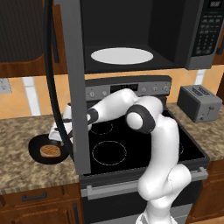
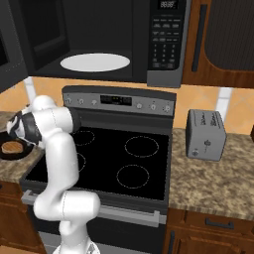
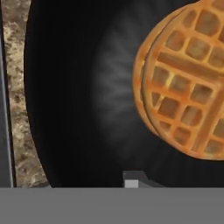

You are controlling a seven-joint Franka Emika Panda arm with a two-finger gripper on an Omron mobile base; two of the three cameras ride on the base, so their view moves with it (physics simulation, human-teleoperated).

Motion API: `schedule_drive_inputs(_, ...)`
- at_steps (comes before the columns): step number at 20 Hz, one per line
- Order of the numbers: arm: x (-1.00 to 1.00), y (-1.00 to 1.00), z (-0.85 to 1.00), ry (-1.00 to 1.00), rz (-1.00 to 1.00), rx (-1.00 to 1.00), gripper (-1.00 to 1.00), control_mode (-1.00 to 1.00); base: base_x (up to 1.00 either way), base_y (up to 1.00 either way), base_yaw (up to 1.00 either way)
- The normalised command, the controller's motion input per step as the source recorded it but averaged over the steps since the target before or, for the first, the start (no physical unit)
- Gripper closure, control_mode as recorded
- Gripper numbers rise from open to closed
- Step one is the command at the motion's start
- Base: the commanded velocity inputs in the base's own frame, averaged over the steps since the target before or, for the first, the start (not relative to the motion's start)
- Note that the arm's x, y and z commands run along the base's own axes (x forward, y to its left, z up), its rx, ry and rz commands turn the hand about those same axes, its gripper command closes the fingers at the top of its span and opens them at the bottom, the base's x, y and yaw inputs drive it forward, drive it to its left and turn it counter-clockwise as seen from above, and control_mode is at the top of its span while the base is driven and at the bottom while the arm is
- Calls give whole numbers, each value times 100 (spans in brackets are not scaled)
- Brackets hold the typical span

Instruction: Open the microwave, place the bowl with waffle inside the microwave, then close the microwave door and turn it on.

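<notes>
We see the microwave [image 1: 140, 35] across the top of the left base view, its cavity open with the white round plate [image 1: 122, 55] inside and nothing on the plate. The microwave door [image 1: 76, 87] is swung wide and hangs down the left-center of that frame, its dark bar handle [image 1: 54, 87] curving along its left side. The keypad panel [image 2: 166, 37] sits at upper center-right of the right base view.

The bowl [image 1: 37, 151] sits on the granite tabletop [image 1: 26, 175] at the left middle of the left base view, left of the stove [image 1: 131, 144]. The waffle [image 1: 50, 151] lies inside it, near the middle; in the hand view the waffle [image 3: 183, 83] fills the right part of the frame, leaving bare black floor on the left.

The gripper [image 1: 59, 133] is down at the bowl's rim, partly hidden by the door. We cannot tell how far apart the fingers are or whether they hold the rim.

The toaster [image 1: 199, 103] stands on the tabletop at the right of the stove.
</notes>
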Motion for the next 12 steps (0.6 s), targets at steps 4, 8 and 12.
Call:
schedule_drive_inputs(4,-68,-100,0,-7,-13,20,100,-100,0,0,0)
schedule_drive_inputs(8,-70,-100,29,-14,-13,29,100,-100,0,0,0)
schedule_drive_inputs(12,-64,-99,97,-21,-2,21,100,-100,0,0,0)
